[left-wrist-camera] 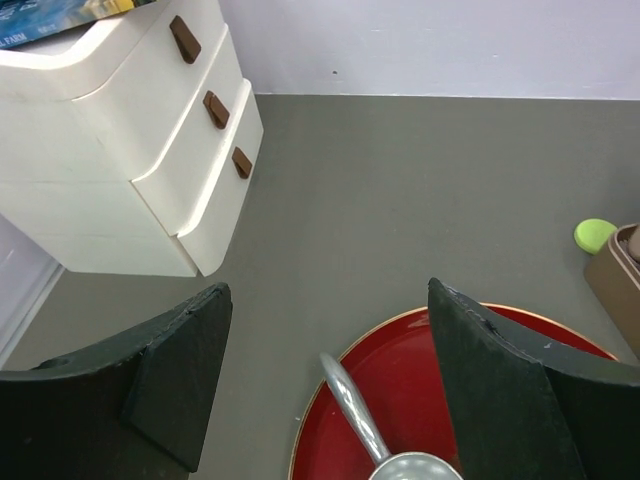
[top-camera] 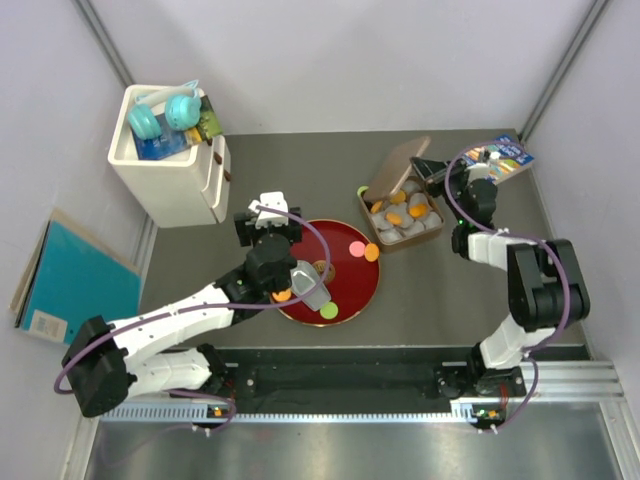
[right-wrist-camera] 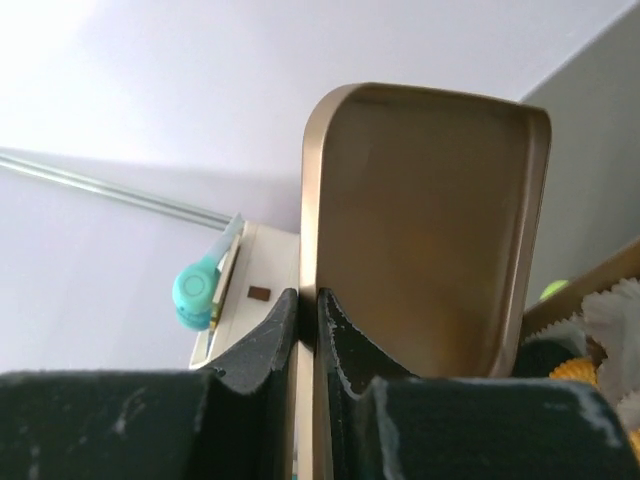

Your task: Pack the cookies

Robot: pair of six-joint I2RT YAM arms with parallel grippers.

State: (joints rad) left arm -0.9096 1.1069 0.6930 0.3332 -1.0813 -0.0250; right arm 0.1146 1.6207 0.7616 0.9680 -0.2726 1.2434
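The right gripper (right-wrist-camera: pixel 308 320) is clamped on the lid (right-wrist-camera: pixel 420 220), moving it above the open box. The left gripper (left-wrist-camera: pixel 330 300) is held level with jaws apart, beyond the scoop (left-wrist-camera: pixel 355 415) on the red plate (left-wrist-camera: pixel 400 370), seemingly idle. Of the cookies (top-camera: pixel 396 217) I count four orange showing in the box; on the plate two orange, one green, one pink; one green on the counter (left-wrist-camera: pixel 400 200) beside the box.

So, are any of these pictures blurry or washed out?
Top view: evenly lit and sharp, only soft shadows on the table. Left wrist view: sharp, though the dark fingers show little detail. Right wrist view: the wall glares white at upper left; the box lid, close up, stays sharp.
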